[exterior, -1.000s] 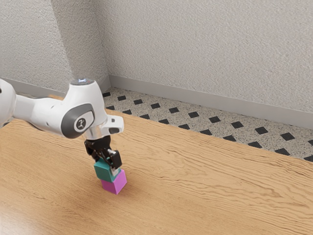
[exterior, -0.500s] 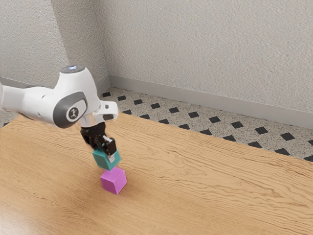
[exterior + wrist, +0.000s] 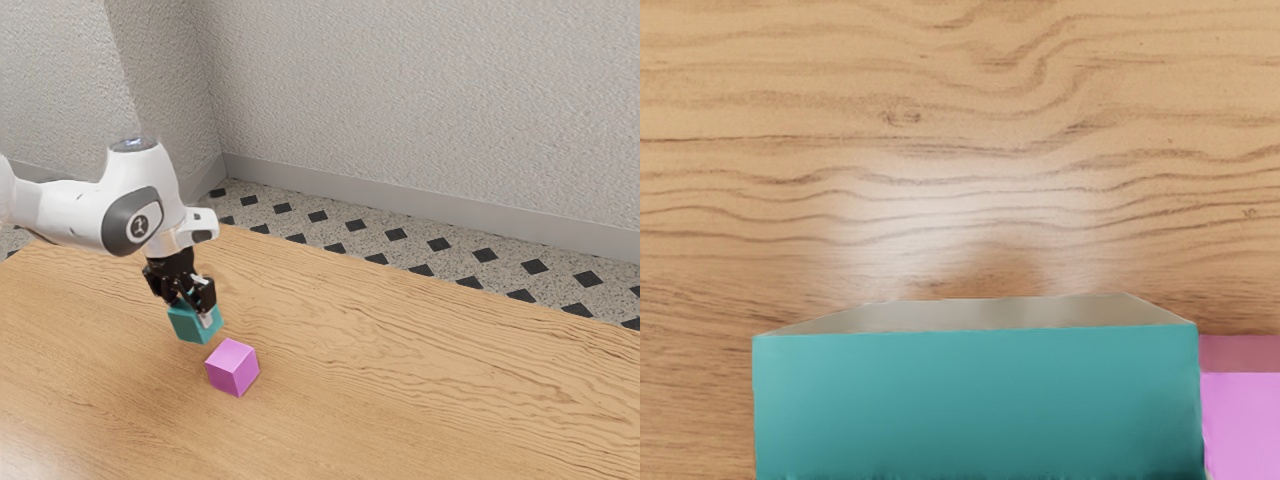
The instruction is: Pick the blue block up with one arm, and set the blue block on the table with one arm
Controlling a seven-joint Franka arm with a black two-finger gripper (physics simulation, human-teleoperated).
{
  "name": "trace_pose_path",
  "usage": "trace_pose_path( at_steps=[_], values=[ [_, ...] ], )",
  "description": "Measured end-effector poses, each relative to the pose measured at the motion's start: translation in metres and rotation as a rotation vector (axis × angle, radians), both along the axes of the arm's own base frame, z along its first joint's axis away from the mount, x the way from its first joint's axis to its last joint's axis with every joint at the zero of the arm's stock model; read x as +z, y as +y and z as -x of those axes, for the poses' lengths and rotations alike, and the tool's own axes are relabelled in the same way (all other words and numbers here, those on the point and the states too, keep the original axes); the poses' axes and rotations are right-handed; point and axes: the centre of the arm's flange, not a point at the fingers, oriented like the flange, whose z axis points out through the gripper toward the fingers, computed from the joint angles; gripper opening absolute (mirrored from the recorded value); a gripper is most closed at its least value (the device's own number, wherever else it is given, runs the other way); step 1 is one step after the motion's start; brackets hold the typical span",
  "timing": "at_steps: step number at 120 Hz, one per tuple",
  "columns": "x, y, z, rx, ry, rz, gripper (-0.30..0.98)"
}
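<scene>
In the exterior view my gripper [image 3: 196, 298] points down and is shut on the teal-blue block [image 3: 192, 322], one finger showing against the block's near side. The block is beside the magenta block, toward the exterior view's left and a little farther back; whether its underside touches the table [image 3: 370, 400] I cannot tell. In the wrist view the blue block [image 3: 978, 400] is large and close under the hand, its edge next to the magenta one.
The magenta block [image 3: 232, 367] sits on the wooden table, close to the held block; part of it is in the wrist view [image 3: 1245, 425]. Beyond the table's far edge are a tiled floor [image 3: 400, 250] and a textured wall.
My gripper has lifted the blue block off the magenta block, then carried it toward the exterior view's left. The magenta block has stayed in place.
</scene>
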Motion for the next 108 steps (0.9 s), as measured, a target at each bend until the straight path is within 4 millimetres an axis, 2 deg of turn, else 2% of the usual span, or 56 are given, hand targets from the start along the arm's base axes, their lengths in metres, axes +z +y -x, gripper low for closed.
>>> trace_pose_path(
  at_steps=[16,28,50,54,63,70,86,108],
  values=[
    [-0.004,0.001,-0.001,0.006,0.004,0.002,0.24],
    [-0.003,0.000,-0.002,0.008,0.003,0.008,0.41],
    [-0.002,0.006,-0.001,0.012,0.002,0.020,0.57],
    [0.008,0.007,0.001,0.012,-0.014,0.014,0.59],
    [0.045,0.009,0.005,0.007,-0.069,-0.010,0.62],
    [0.059,0.008,0.007,-0.001,-0.089,-0.023,0.63],
    [0.066,0.000,0.009,-0.029,-0.092,-0.033,0.66],
    [0.071,0.000,0.011,-0.038,-0.094,-0.039,0.67]
  ],
)
